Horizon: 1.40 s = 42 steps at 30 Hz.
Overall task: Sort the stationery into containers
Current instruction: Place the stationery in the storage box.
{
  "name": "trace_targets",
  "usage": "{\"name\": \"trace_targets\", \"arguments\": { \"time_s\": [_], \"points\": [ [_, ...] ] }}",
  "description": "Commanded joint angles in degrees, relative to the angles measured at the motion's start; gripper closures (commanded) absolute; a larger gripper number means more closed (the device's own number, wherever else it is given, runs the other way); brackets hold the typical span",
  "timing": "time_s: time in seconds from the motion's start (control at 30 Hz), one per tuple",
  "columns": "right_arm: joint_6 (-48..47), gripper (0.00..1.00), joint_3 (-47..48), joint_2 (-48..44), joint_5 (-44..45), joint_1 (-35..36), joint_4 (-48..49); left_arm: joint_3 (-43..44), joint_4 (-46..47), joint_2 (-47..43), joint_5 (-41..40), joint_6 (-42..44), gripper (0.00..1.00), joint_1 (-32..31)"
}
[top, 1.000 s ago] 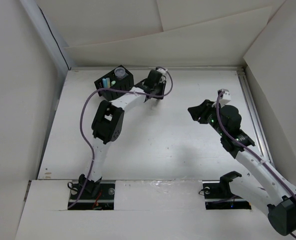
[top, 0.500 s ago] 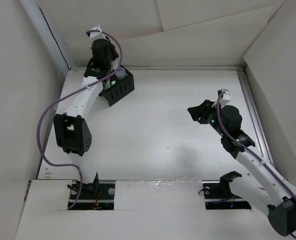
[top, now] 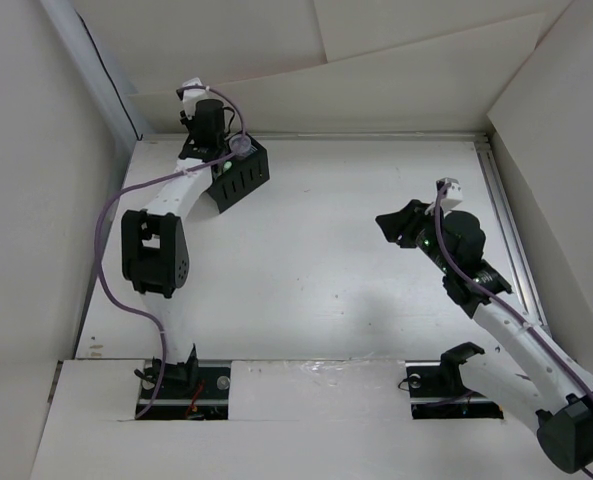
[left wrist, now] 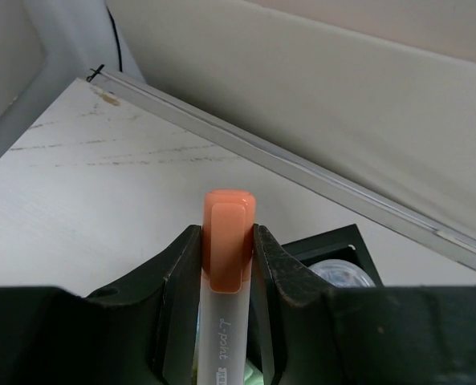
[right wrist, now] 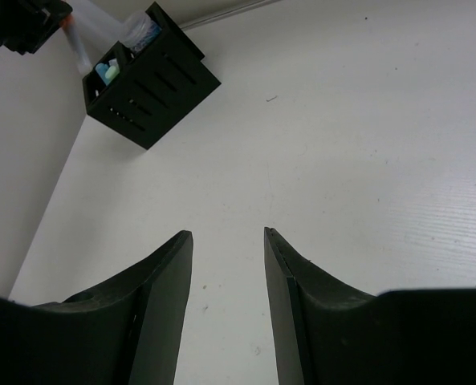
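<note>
1. The left gripper (left wrist: 228, 241) is up in the far-left corner of the white table (top: 326, 270). Its jaws are clamped tight on a grey translucent marker-like stick with an orange cap (left wrist: 224, 305), and the cap pokes out past the fingers (left wrist: 177, 273).
2. Just under it sits the small black box organiser with slotted sides (top: 241, 180). From the right wrist view the stick slants down toward the box's top corner. I cannot tell whether its lower end is inside a compartment yet.
3. Some pieces are already stowed. A light blue stick (right wrist: 107, 70) stands in a corner compartment. A small round pale-bluish roll (left wrist: 342, 277) lies in a compartment at the far edge.
4. There is a hint of pale green below the fingers in the left wrist view, but it is too hidden to name. No yellow stick shows anywhere.
5. The right gripper (right wrist: 228, 234) has its fingers apart with nothing between them. It hovers over bare table, well apart from the organiser, and takes no part in this step.
6. I spot no loose stationery lying out on the table from above, so the orange-capped stick looks like the last piece.
7. By my reckoning the sort is nearly done. What is left is to settle this stick into a free compartment and let it go.
</note>
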Motion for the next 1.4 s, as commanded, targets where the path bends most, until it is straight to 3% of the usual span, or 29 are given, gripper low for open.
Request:
{"name": "trace_targets", "arguments": {
  "time_s": [0.0, 0.83, 1.1, 1.37],
  "points": [
    [0.0, 0.53, 0.3, -0.3, -0.6, -0.4, 2.4, -0.8, 6.0, -0.1, -4.7, 2.2, 0.79, -0.2],
    [0.0, 0.53, 0.3, 0.8, -0.6, -0.4, 2.9, -9.5, 15.1, 1.7, -8.9, 6.2, 0.79, -0.2],
    [0.0, 0.53, 0.3, 0.8, -0.6, -0.4, 2.9, -12.8, 16.2, -1.2, -9.5, 4.8, 0.68, -0.2],
    [0.0, 0.53, 0.3, 0.3, -0.6, -0.4, 2.9, -14.4, 16.7, -3.3, -9.5, 4.2, 0.67, -0.7]
  ]
}}
